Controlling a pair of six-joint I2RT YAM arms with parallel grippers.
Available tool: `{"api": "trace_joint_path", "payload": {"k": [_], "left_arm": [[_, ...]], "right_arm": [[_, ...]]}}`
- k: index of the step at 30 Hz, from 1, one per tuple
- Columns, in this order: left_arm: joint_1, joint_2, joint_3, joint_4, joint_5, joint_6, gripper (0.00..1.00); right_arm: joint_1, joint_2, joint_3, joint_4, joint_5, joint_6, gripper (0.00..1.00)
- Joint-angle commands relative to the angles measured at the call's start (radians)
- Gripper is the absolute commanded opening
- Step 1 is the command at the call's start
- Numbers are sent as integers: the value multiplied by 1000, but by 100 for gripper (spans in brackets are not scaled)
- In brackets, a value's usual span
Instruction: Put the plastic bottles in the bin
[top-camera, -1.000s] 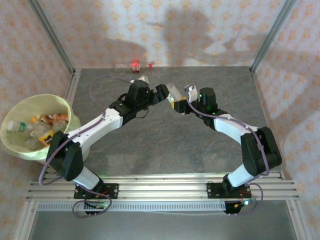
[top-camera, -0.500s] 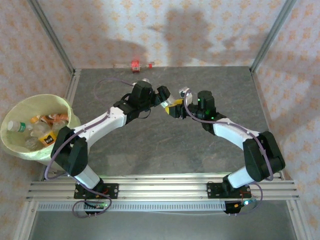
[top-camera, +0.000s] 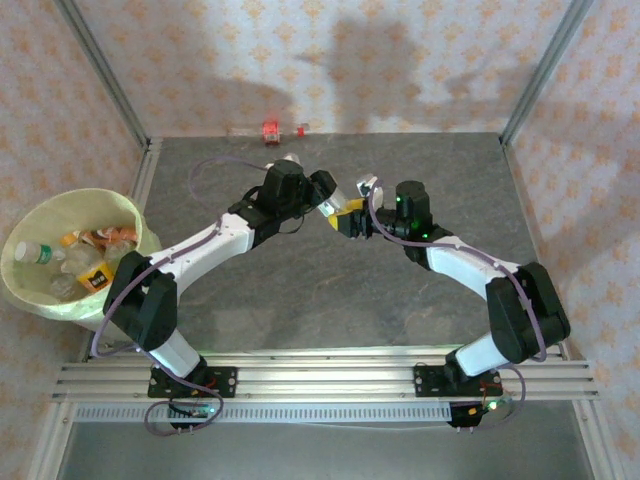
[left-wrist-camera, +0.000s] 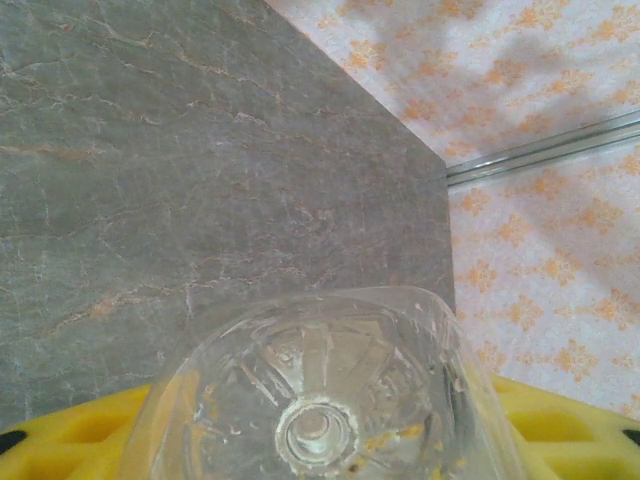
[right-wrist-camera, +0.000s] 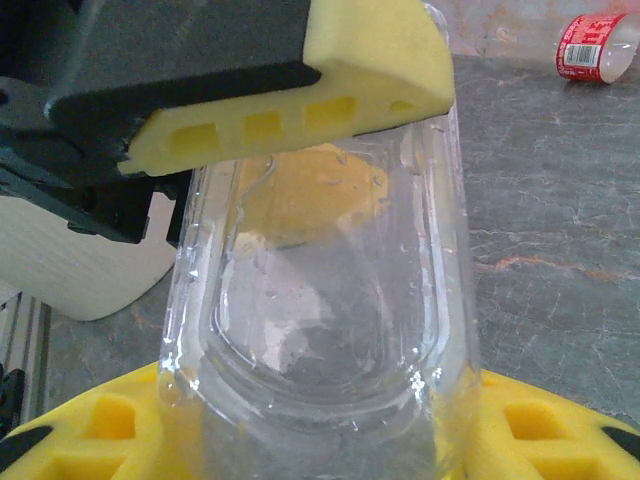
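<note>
Over the middle of the grey worktop (top-camera: 300, 290) the two arms meet, and one clear bottle (top-camera: 343, 205) hangs between them, lifted off the surface; the right hand (top-camera: 352, 218) is clamped on it, its yellow pads (right-wrist-camera: 85, 430) pressing on either side of the body in the right wrist view; the left hand (top-camera: 329, 199) is closing on the same bottle from the other side, jaws around it but not yet clamped; one of its yellow fingers (right-wrist-camera: 300, 100) lies flat along the top of the bottle (right-wrist-camera: 320, 320) and the other shows yellow through the plastic; in the left wrist view a round moulded end of the bottle (left-wrist-camera: 320, 410) faces the lens, with yellow pads (left-wrist-camera: 70, 440) at both lower corners beside it; the bottle looks empty, and any label on it cannot be made out

The bin (top-camera: 60, 305) stands at the left, just outside the left edge of the worktop and well apart from both hands; several bottles (top-camera: 85, 262) lie in it, with orange, white and green showing on labels and caps

A red-labelled bottle (top-camera: 270, 130) lies on its side at the far edge of the worktop, against the papered wall (top-camera: 330, 60) and left of centre; the right wrist view catches it (right-wrist-camera: 595, 45) beyond the held bottle
</note>
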Motion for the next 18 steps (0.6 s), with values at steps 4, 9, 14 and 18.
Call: {"api": "trace_joint_path", "payload": {"k": [4,9,14,18], "left_arm": [[3,-33,-15,10,-34,33,56],[10,-70,-16,-57,-111,50,54],[29,-125,-14,-152,-197,86,53],[51,-192,-14,-247,-285,119,53]], "right_arm": [[8,-12,36,8,-60,-9,69],[7,-73,29,-58,-3,-34,99],[7,-144,31,-102,161,17,99],[6,-174,90,-204,486,213,99]]}}
